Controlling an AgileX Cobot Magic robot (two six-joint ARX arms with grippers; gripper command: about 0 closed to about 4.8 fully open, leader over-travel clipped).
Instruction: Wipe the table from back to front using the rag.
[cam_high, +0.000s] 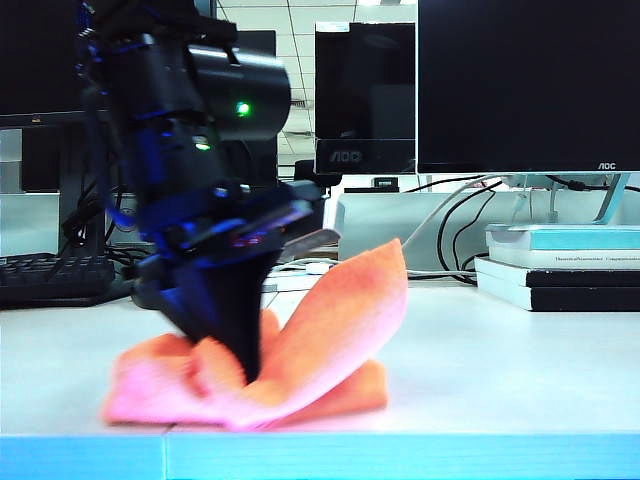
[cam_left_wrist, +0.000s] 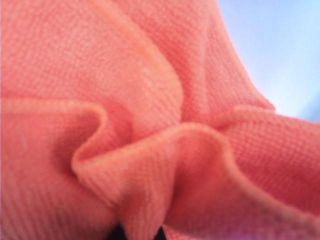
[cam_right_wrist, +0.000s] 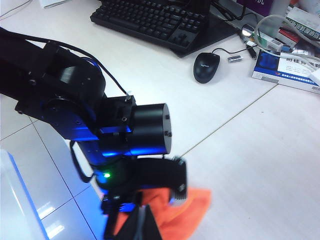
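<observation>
One left gripper (cam_high: 250, 365) pinches the bunched rag (cam_high: 330, 330) between closed fingers on the table (cam_high: 520, 370); the right gripper, only its fingertips seen, is closed.

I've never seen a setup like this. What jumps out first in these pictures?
The bright orange rag, bunched near the table's light blue front edge, one flap standing up. The black left gripper presses straight down into its folds, shut on the cloth, with green lights glowing on the arm above. Behind stand dark monitors, a keyboard at left and stacked books at right; only the right gripper's fingertips are seen.
</observation>
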